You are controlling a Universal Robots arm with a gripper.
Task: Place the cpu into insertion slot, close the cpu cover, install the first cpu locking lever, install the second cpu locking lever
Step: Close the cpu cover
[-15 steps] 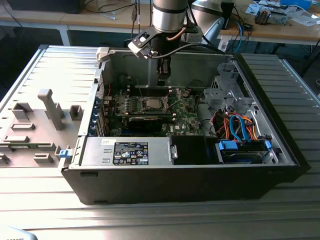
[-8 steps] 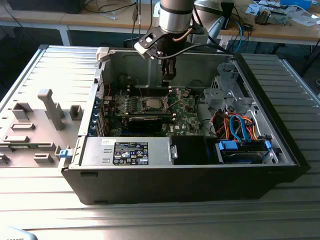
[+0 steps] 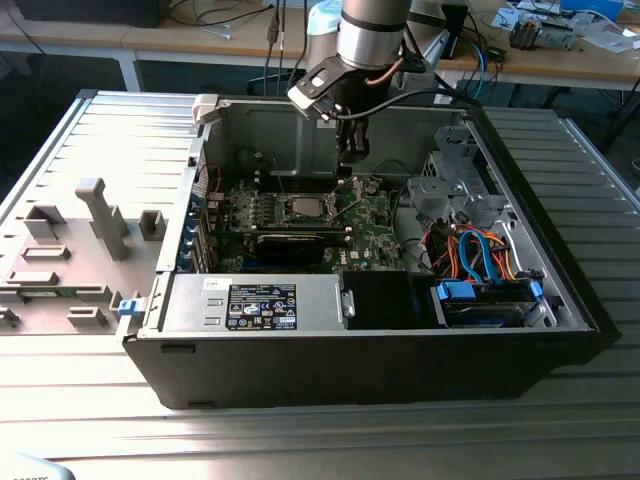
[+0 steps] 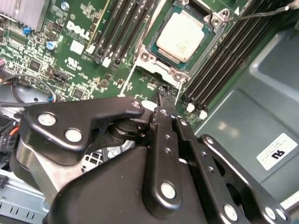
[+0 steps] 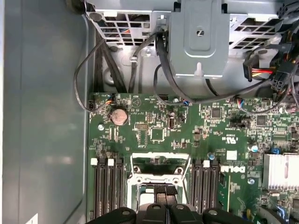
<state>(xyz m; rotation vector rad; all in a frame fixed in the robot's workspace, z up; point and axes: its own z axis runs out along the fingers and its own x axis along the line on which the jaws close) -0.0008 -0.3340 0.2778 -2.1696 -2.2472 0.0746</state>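
Down inside the case, my gripper hangs squeezed closed and empty, near the cpu lying in the insertion slot. Its cpu cover looks open, so I think closing it is the job; pushing it needs care.

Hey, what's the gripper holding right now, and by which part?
Nothing that shows: the gripper is shut, its tips beside the cpu cover. The cpu lies in the insertion slot.
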